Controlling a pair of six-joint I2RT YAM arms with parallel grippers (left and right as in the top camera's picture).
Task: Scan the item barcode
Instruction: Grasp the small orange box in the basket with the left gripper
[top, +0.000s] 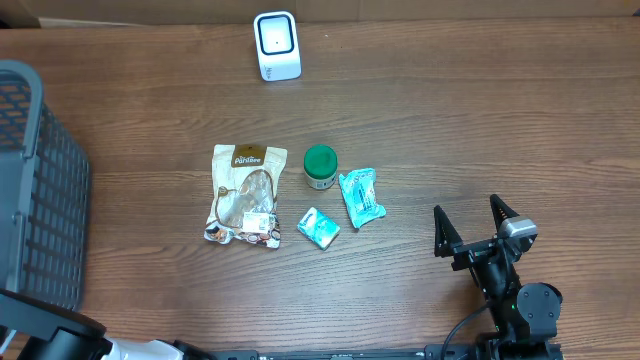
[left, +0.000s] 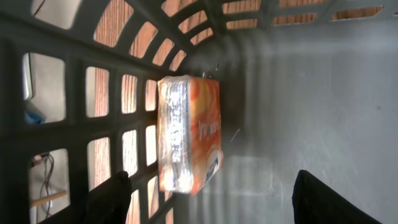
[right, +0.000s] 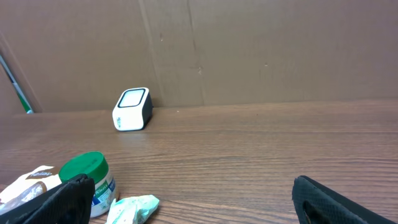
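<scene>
The white barcode scanner (top: 276, 45) stands upright at the table's far edge; the right wrist view shows this scanner (right: 132, 109) against the cardboard wall. An orange-and-silver packet (left: 189, 134) lies inside the grey basket (left: 311, 93), against its slatted wall. My left gripper (left: 211, 199) hangs over the basket floor just short of the packet, jaws apart, nothing between them. Its arm shows at the bottom-left corner of the overhead view. My right gripper (top: 467, 207) stands open at the near right of the table, empty.
Mid-table lie a brown snack bag (top: 245, 195), a green-lidded jar (top: 320, 167), a teal packet (top: 360, 197) and a smaller teal packet (top: 318, 228). The grey basket (top: 40, 190) fills the left edge. The jar (right: 93, 180) sits left of my right fingers.
</scene>
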